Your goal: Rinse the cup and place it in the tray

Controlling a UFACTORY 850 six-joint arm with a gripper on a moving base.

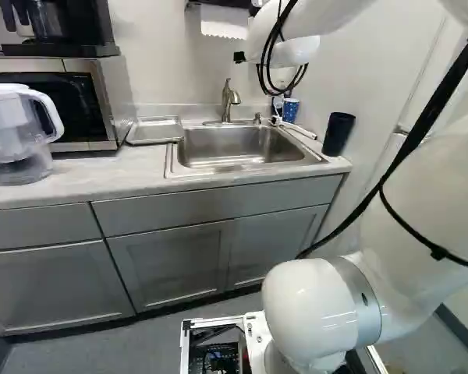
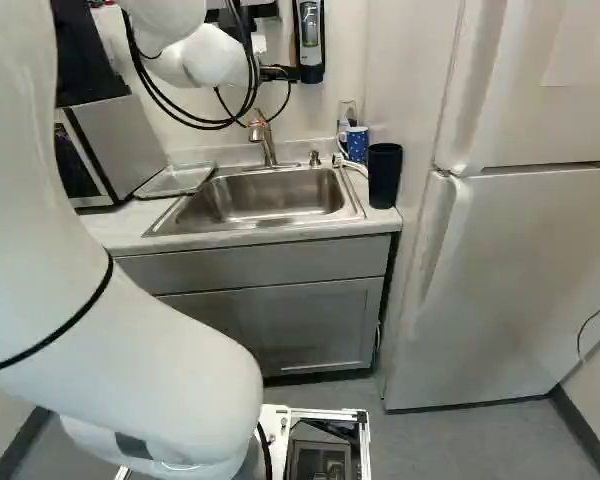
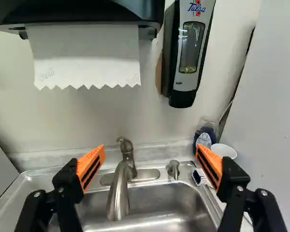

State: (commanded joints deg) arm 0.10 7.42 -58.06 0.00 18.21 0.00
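The blue cup (image 2: 356, 145) is at the upper right of the right base view, in the corner behind the right side of the sink (image 1: 242, 148). Its long axis goes upward from the counter (image 1: 140, 170); what looks like its handle points to the left of that view. The dark tumbler (image 2: 384, 178) stands near the cup, by the counter's right edge, so this side is narrow. The wider room for moving is above the basin, between the cup and the metal tray (image 1: 155, 130), which lies just left of the sink in the left base view. The gripper (image 3: 150, 150) is spread wide, with nothing between its orange pads (image 3: 91, 166); the faucet (image 3: 119, 191) is ahead of it.
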